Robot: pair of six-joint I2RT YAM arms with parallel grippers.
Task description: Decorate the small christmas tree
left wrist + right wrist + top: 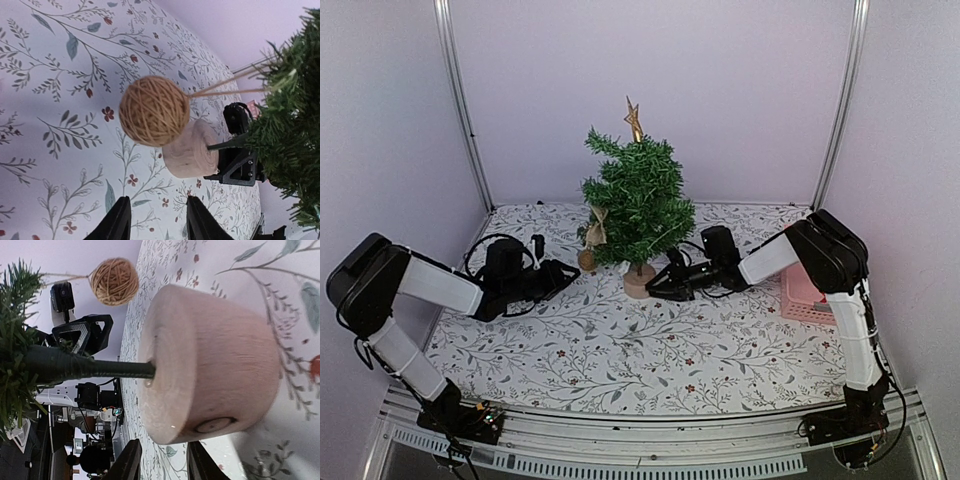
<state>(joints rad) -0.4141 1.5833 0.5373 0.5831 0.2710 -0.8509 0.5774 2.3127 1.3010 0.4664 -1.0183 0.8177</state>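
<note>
Miniature dark-green artificial fir tree (638,205): upright toward back-centre of floral-print table (620,350), long axis vertical, thin trunk set in round light-wood disc base (639,281). Gold star (634,118) at tip, beige ribbon bow (597,225) on left flank. Tan twine ball (586,259) hanging by thin string from a lower left-side branch, low and just beside the base on its left; touching the table or not, cannot tell. Left jaws: open, empty, fingers (117,222) apart at bottom of left wrist view, ball straight ahead of the gap and apart from it, base and trunk beyond. Right jaws: open, empty, low at table level, aimed at the base from the right. Base fills right wrist view ahead of the gap, not yet between the fingers (131,460); contact not resolvable. Judged: left arm (440,285) nearer the ball, right arm (770,258) nearer the base. Pink slotted basket (805,295) at right edge of table beside right arm, contents hidden. Likely next: horizontal closing across the disc, square to the trunk axis, to steady the tree, leaving left jaws free for the ornament. Risk: off-centre push on the base tipping the light tree.
</note>
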